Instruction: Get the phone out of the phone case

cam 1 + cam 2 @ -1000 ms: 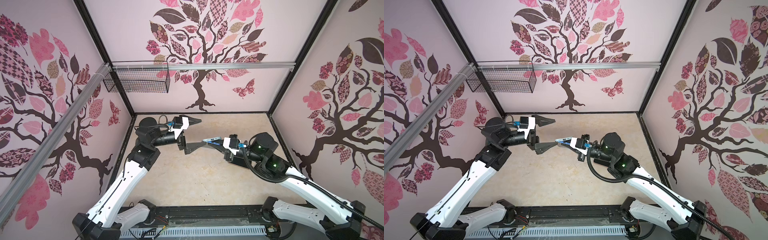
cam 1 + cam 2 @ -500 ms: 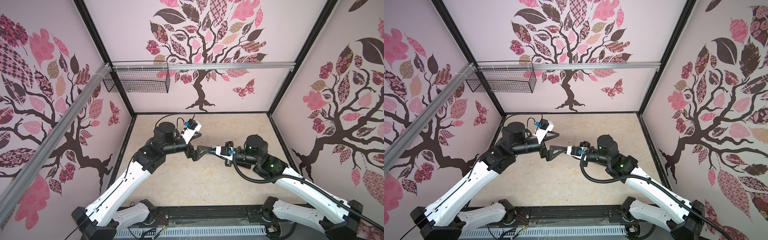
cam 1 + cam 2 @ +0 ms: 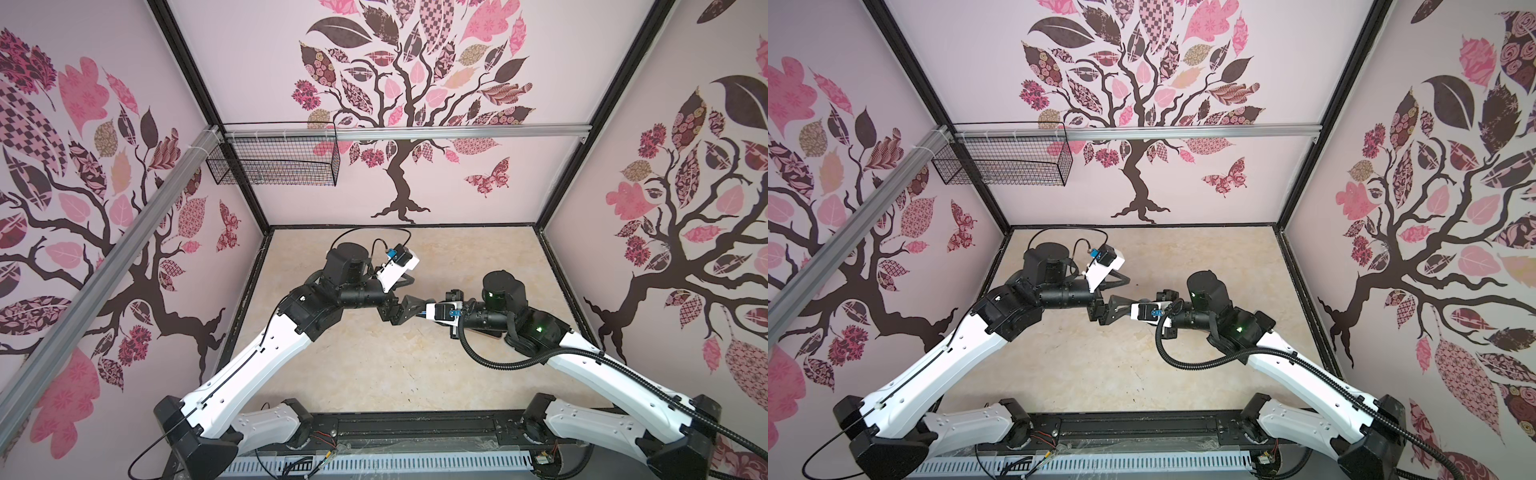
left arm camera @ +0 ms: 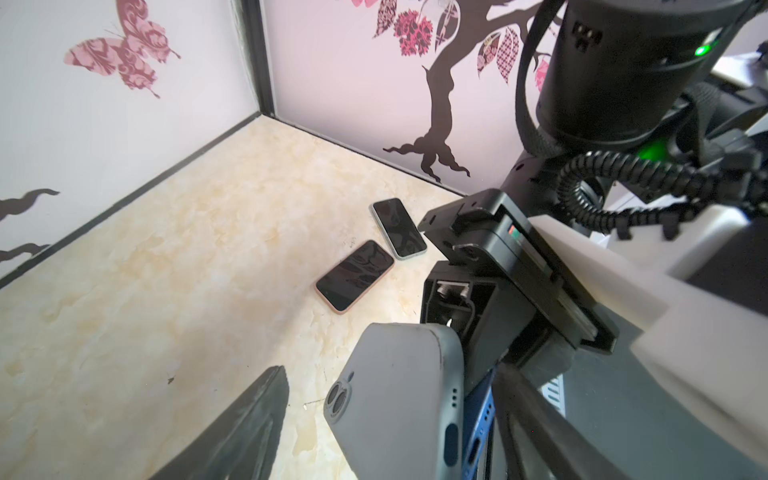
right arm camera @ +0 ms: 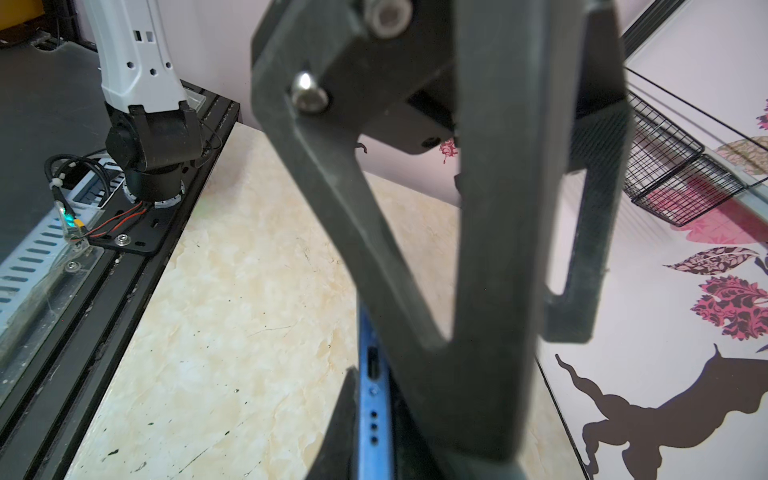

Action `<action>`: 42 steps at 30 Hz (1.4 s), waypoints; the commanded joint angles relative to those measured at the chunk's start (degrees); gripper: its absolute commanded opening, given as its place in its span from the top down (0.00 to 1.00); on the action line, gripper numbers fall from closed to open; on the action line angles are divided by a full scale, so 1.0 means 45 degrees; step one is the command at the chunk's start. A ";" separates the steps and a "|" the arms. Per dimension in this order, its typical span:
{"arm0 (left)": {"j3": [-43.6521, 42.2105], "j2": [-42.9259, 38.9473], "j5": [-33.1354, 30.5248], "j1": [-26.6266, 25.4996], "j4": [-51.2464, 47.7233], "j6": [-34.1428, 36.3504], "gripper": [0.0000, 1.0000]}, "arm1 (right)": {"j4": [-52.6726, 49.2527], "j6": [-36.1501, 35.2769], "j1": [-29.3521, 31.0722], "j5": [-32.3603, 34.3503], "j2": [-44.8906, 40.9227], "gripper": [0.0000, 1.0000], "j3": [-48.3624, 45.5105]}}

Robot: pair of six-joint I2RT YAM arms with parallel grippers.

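Swinging in, the left gripper (image 3: 417, 293) narrows its parted jaws round the case (image 4: 399, 407) while the right gripper (image 3: 426, 312) pinches the phone (image 5: 374, 415), ready for separating.

No legible text, no brand marks, no numbers, on any surface shown

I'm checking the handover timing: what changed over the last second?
The left gripper came from higher up to meet the right gripper. Its wide-open jaws have begun narrowing around the free end of the cased phone, with one finger not yet touching. The right gripper stayed shut on the cased phone, above the table, coming down and turning.
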 commanded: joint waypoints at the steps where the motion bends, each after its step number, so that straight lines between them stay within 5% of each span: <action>1: 0.0465 0.0224 0.0029 -0.0119 -0.0405 0.0344 0.22 | 0.0388 -0.0205 -0.0023 -0.0233 -0.0072 1.00 0.0468; 8: 0.0671 0.0630 -0.0931 -0.0342 -0.0800 0.0832 0.32 | 0.0369 -0.0268 -0.0037 -0.0427 -0.0114 1.00 0.0426; 26: 0.1269 0.1352 -0.1907 -0.0565 -0.1472 0.1482 0.81 | 0.0305 -0.0704 -0.0022 -0.0813 -0.0200 1.00 0.0156; 30: 0.1532 0.1592 -0.2694 -0.0559 -0.1546 0.1211 1.00 | 0.0265 -0.0862 -0.0021 -0.0896 -0.0362 1.00 0.0017; 36: 0.1835 0.2039 -0.4343 -0.0324 -0.1463 0.0647 1.00 | -0.0039 -0.1037 0.0062 -0.1348 -0.0464 1.00 -0.0384; 42: 0.1723 0.2056 -0.3991 0.1253 -0.1066 -0.0821 1.00 | -0.0017 -0.0934 0.0083 -0.1107 -0.0862 1.00 -0.0855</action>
